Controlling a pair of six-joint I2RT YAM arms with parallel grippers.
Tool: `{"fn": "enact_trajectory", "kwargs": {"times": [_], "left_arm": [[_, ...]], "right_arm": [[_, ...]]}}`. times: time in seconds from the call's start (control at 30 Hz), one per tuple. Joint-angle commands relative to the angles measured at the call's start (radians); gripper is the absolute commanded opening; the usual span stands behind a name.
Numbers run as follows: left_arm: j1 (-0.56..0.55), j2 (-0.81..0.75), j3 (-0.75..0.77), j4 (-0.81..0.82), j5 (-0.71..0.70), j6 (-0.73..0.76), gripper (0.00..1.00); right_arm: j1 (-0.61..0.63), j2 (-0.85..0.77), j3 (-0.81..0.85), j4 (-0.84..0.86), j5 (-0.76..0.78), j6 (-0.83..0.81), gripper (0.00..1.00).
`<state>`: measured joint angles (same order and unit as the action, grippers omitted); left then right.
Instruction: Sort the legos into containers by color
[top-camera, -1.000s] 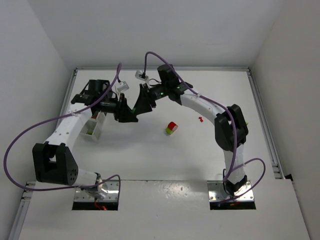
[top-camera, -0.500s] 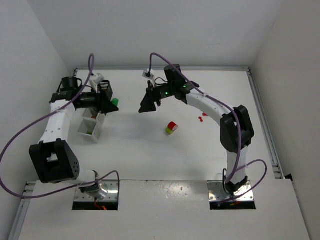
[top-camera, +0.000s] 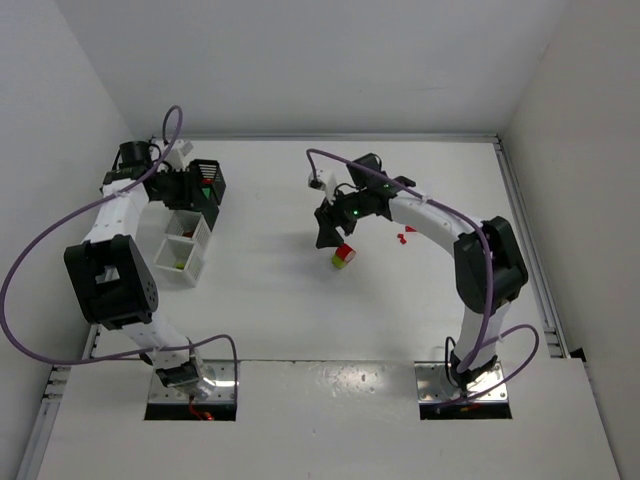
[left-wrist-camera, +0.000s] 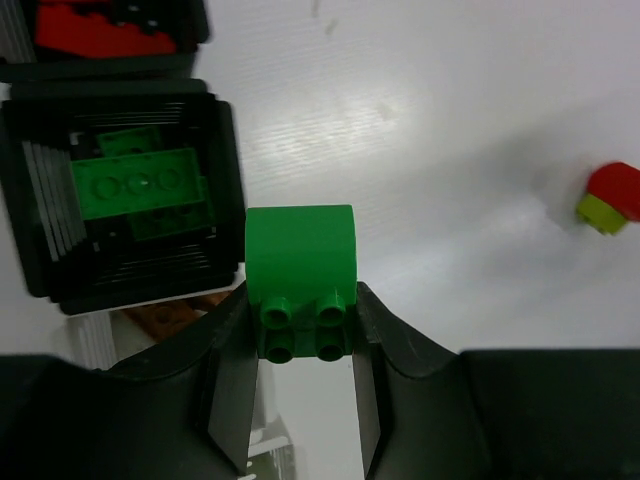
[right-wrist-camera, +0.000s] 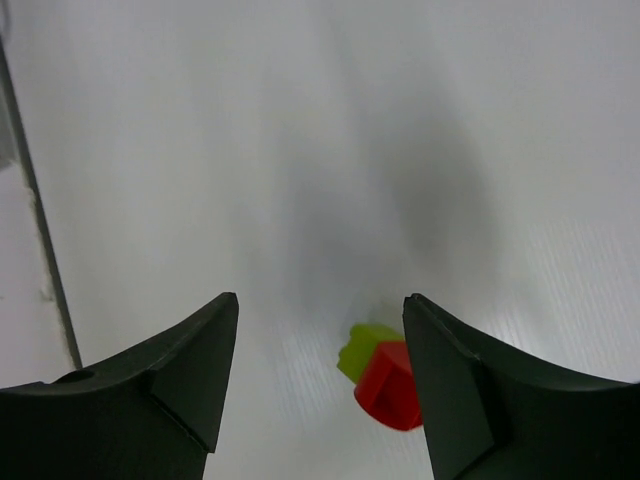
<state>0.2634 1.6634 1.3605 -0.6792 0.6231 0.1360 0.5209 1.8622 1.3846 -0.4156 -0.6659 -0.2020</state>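
Though unclear overhead, left gripper (left-wrist-camera: 302, 300) clamps green brick (left-wrist-camera: 300, 245).

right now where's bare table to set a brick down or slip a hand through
Bare table between the white bins and the red and yellow-green block; also right of the small red bits, toward its right edge. Crowded at the black bins, where the left gripper holds a green brick.

The bins (top-camera: 178, 262) stand in a row along the table's (top-camera: 300, 320) left side, the left gripper (left-wrist-camera: 302, 310) near its far end holds a brick (left-wrist-camera: 300, 245) just beside one bin, and the right gripper (top-camera: 328, 230) hangs just behind the block (top-camera: 343, 256) mid-table, with small bricks (top-camera: 403, 238) lying to the right.
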Motion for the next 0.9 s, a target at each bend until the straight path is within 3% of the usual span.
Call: {"fn": "enact_trajectory", "kwargs": {"times": [0.0,0.23,0.4,0.67,0.87], "left_arm": [[0.005,-0.007,0.046,0.111,-0.147,-0.093,0.16],[-0.004,0.042,0.091,0.159,-0.237,-0.125,0.25],[-0.013,0.075,0.121,0.159,-0.261,-0.125,0.41],[-0.023,0.084,0.121,0.139,-0.261,-0.116,0.47],[-0.023,0.061,0.103,0.139,-0.261,-0.107,0.63]], "right_arm": [[-0.002,-0.078,-0.030,-0.017,0.095,-0.099,0.68],[-0.002,-0.087,-0.048,-0.017,0.152,-0.108,0.79],[-0.002,-0.087,-0.048,-0.017,0.184,-0.108,0.79],[-0.012,-0.087,-0.067,-0.026,0.203,-0.086,0.80],[-0.033,-0.097,-0.102,-0.026,0.203,-0.040,0.82]]}}
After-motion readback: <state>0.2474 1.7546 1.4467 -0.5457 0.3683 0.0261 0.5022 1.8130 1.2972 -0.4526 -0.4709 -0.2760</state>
